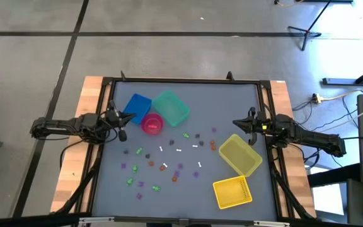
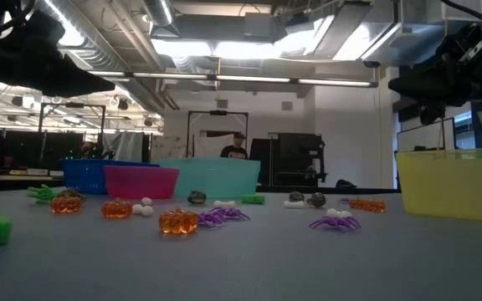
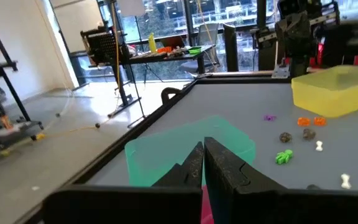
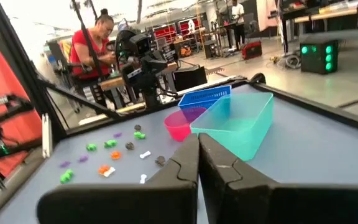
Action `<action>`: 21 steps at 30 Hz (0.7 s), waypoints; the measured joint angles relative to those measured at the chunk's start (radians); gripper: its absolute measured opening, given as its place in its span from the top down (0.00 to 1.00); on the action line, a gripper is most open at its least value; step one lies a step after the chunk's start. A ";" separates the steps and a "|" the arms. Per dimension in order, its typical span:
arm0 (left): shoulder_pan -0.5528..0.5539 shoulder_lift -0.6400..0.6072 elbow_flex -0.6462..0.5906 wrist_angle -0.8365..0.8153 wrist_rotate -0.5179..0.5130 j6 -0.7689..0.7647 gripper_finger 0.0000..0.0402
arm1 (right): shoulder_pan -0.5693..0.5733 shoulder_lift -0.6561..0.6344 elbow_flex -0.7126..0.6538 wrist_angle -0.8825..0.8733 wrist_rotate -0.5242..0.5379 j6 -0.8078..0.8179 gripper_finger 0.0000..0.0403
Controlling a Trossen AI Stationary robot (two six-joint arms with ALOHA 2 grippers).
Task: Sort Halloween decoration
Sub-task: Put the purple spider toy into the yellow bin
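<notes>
— How was the light over the table [image 1: 188, 180]?

— Even and soft from above in the high view; the bins cast only faint shadows on the grey surface. No glare there.

— And at table height?

— Ceiling lights [image 2: 224, 46] behind the table burned out to white, so the arm silhouettes above went nearly black. The orange pumpkin trinket [image 2: 178, 221] nearest the camera glowed, light passing through it; the foreground surface looked soft.

— The wrist cameras?

— The windows [image 3: 166, 18] beyond the table were overexposed in the left one. Both showed the near fingers [image 4: 219, 168] blurred and dark, with straight edges bowing toward the corners.
</notes>
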 joint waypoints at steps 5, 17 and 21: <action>0.000 0.000 0.000 0.000 0.048 -0.060 1.00 | 0.000 0.000 0.000 0.070 0.017 0.039 0.99; 0.000 0.000 0.000 0.002 0.084 -0.061 1.00 | 0.000 0.000 0.000 0.321 0.028 0.039 0.66; 0.000 0.000 0.000 0.002 0.083 -0.061 1.00 | 0.000 0.001 0.000 0.319 0.030 0.039 0.54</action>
